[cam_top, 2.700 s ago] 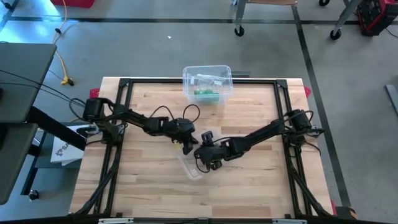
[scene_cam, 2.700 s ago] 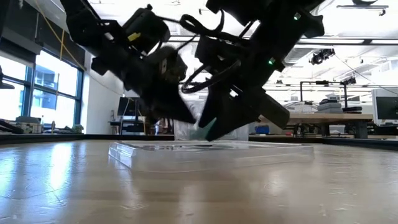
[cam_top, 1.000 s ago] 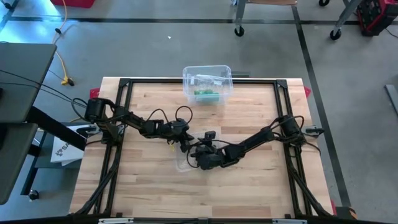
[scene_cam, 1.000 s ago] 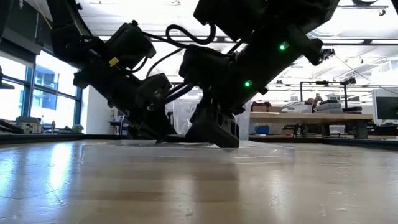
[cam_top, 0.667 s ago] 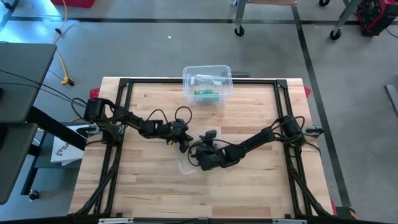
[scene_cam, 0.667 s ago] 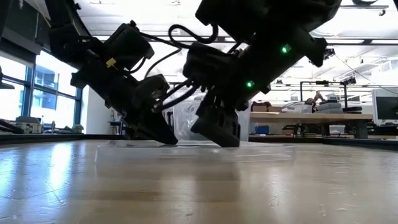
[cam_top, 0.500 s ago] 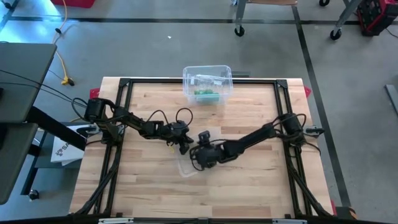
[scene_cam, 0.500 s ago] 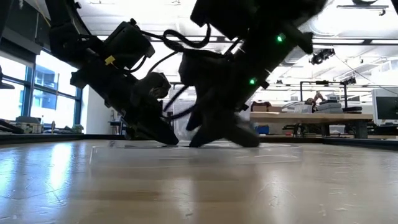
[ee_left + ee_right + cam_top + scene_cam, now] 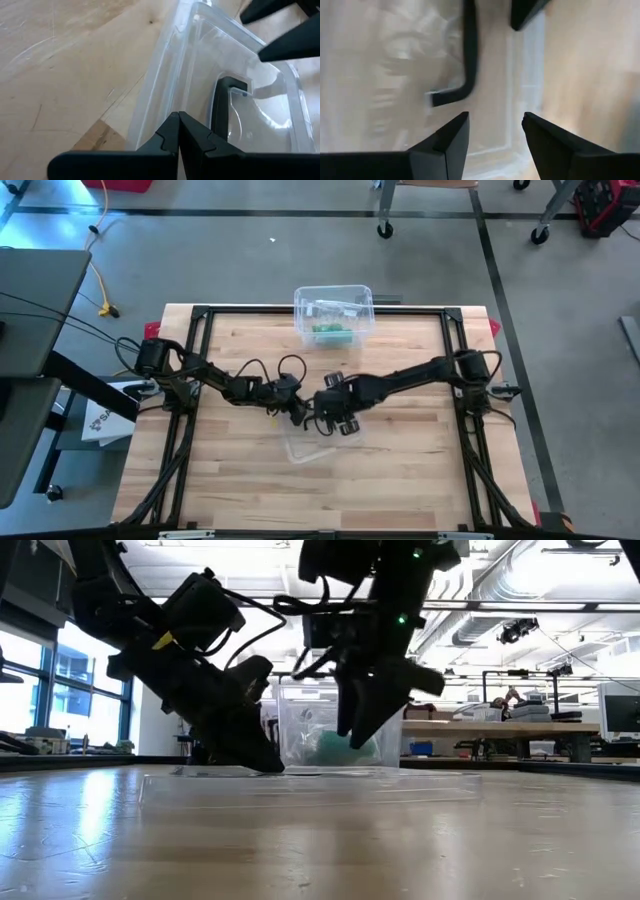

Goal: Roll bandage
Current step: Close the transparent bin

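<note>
Right tool has lifted off the clear lid lying flat mid-desk; it now hangs above it, fingers spread, holding nothing. Half a second ago it was still down at the lid. Left tool stays clenched, tip pressed on the lid's far edge, pinning it. Bandage looks to be the green item in the clear box at the far edge, untouched. My read: lid is off, bandage pickup comes next.
</note>
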{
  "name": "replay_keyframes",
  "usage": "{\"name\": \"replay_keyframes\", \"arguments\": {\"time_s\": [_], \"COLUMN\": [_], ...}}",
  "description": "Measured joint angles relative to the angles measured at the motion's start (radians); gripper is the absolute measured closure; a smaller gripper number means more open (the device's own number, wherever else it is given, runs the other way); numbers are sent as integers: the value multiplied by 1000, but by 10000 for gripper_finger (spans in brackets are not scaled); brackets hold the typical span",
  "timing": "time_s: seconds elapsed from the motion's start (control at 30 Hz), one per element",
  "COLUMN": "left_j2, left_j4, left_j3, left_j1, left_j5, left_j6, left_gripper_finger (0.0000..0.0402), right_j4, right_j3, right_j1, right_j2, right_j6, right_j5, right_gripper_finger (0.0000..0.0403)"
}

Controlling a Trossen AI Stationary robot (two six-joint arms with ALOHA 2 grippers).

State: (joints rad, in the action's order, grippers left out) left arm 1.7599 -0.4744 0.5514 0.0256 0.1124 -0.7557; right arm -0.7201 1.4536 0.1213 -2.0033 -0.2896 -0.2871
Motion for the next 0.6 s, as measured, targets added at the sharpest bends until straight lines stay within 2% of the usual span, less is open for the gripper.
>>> {"name": "replay_keyframes", "arguments": {"time_s": [0.17,0.37,0.47,0.6], "left_j2": [0,-6,-6,-6], "left_j4": [-1,-2,-2,-3], "left_j3": [0,-1,-1,-1], "left_j1": [3,-19,-18,-18], "left_j5": [6,-28,-18,-21], "left_j6": [15,40,50,43], "left_gripper_finger": [401,401,401,401], "right_j4": [16,151,265,317], "right_j3": [13,-78,-124,-136], "right_j1": [-60,-71,-67,-69], "right_j2": [0,-5,-5,-5], "right_j6": [23,-71,-27,-17], "right_j5": [218,235,235,224], "right_gripper_finger": [222,221,213,192]}}
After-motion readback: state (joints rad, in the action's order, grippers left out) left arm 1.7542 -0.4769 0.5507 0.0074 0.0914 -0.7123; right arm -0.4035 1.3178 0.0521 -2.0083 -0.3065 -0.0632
